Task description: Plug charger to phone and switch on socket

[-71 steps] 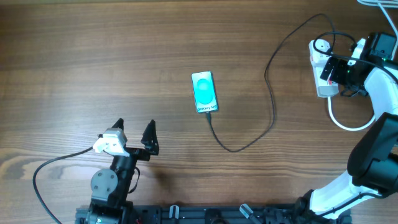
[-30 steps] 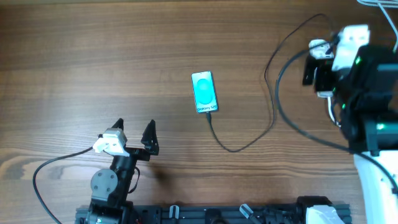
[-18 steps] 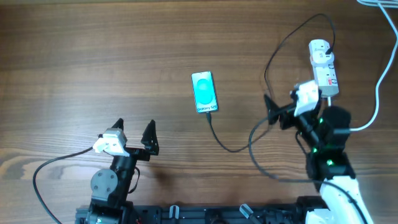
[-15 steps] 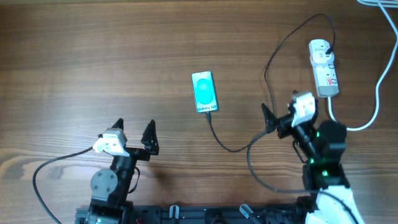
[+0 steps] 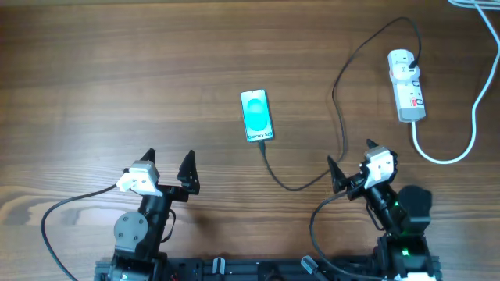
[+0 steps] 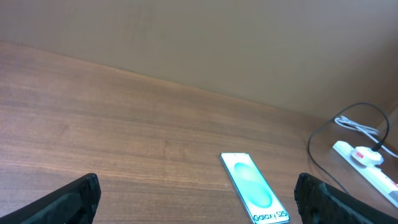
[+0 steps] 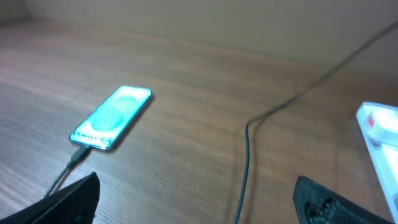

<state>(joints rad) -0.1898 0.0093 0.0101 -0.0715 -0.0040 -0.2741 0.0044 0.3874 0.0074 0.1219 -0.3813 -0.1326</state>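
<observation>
The phone (image 5: 257, 115) lies flat mid-table with its turquoise face lit. The charger cable (image 5: 341, 117) runs from the phone's near end, where its tip meets the edge, loops right and goes up to the socket (image 5: 408, 87) at the far right. My left gripper (image 5: 169, 158) is open and empty near the front left. My right gripper (image 5: 349, 156) is open and empty at the front right, beside the cable loop and apart from the socket. The left wrist view shows the phone (image 6: 255, 196) and socket (image 6: 367, 163). The right wrist view shows the phone (image 7: 112, 117), cable (image 7: 245, 162) and socket (image 7: 379, 130).
A thick white cord (image 5: 457, 148) curls from the socket toward the table's right edge. Each arm's own black cable lies by its base at the front edge.
My right arm has drawn back from the socket to the front right of the table. The socket now shows uncovered. The left arm, phone and cable have not moved.
</observation>
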